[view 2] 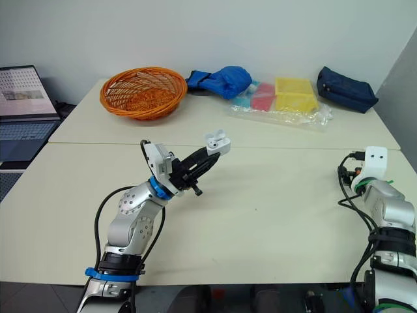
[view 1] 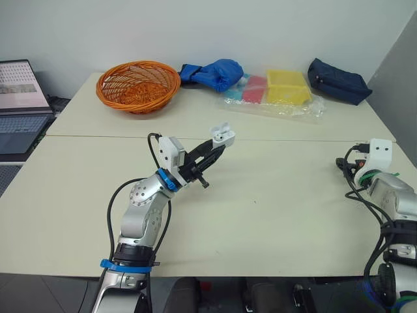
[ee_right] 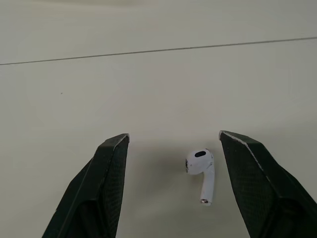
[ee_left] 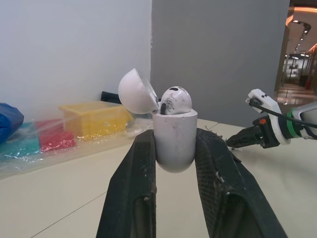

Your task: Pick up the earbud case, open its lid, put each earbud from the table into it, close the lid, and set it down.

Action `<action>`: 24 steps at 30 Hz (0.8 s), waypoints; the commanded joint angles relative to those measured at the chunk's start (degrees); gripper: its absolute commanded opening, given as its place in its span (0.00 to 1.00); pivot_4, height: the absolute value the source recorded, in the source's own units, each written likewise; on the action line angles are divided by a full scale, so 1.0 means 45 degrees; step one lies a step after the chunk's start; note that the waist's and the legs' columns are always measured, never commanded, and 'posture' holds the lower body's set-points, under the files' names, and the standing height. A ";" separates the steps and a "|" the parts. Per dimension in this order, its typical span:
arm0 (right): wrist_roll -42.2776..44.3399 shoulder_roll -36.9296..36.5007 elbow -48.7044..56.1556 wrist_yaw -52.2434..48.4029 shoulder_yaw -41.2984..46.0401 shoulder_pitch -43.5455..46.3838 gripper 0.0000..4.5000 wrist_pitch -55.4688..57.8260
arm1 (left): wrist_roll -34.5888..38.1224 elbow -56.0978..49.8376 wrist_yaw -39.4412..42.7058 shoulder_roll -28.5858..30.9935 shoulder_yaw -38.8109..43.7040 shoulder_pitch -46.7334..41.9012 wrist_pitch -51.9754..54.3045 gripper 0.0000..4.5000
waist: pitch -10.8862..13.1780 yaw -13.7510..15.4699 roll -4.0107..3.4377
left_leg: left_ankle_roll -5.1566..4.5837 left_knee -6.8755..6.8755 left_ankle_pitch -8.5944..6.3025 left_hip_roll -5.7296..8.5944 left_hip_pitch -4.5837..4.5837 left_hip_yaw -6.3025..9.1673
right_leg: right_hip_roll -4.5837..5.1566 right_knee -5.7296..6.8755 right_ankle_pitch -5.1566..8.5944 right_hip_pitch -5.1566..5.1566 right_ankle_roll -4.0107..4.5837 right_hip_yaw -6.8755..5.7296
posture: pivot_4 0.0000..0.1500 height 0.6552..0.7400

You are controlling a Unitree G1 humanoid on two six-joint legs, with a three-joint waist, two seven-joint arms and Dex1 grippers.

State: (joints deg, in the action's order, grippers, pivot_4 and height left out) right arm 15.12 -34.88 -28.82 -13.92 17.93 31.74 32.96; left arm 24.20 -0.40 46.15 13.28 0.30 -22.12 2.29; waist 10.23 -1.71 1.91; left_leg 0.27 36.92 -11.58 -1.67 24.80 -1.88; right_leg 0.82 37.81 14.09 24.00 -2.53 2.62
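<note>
right gripper (ee_right: 174, 136): near right, low over the table (view 1: 293, 195), jaws released and part open, one on each side of the loose earbud, touching nothing.
loose earbud (ee_right: 203, 171): lies flat on the table between those jaws, closer to one than the other, stem pointing back toward the wrist. It looks lined up for a pinch across the body.
left gripper (view 1: 218, 146): mid table, left of centre, arm raised and angled up and to the right. The jaws are clenched on the case, gripping its lower body and leaving the mouth free.
case (ee_left: 174, 141): held in the air well above the table, upright, opening up. It seems presented toward the right arm so an earbud can be dropped in.
lid (ee_left: 134, 91): hinged back to one side, fully open, clear of the opening.
seated earbud (ee_left: 174, 99): head showing above the rim; one slot looks filled.
stage: by my reading one earbud is in and the second is not yet gripped; closing and setting down remain.
risk: the earbud is small and smooth and may slip or skid off-centre when pinched.
far edge: basket (view 1: 138, 85) at left, blue bag (view 1: 215, 73) and yellow box (view 1: 287, 86) in the middle, dark pouch (view 1: 339, 81) at right, all well apart from the work.
</note>
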 commanded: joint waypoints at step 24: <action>-0.0228 -0.0030 -0.1034 -0.0005 0.0313 -0.0055 0.09 -0.0859 | 0.0161 -0.0713 -0.0326 0.0034 -0.0025 -0.0183 0.0138 0.16 | -0.0002 -0.0002 -0.0002 | -0.0001 0.0012 0.0001 0.0000 -0.0004 0.0004 | 0.0001 0.0005 -0.0001 -0.0019 -0.0005 -0.0009 | 1.00 1.00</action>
State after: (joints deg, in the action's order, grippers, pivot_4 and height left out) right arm 14.54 -33.84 -34.53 -13.85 18.62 32.14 28.96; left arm 24.22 -2.05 44.52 13.59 0.30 -21.78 3.35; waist 10.22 -1.72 1.91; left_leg 0.27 36.98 -11.58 -1.67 24.78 -1.86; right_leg 0.83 37.83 14.09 23.91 -2.55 2.58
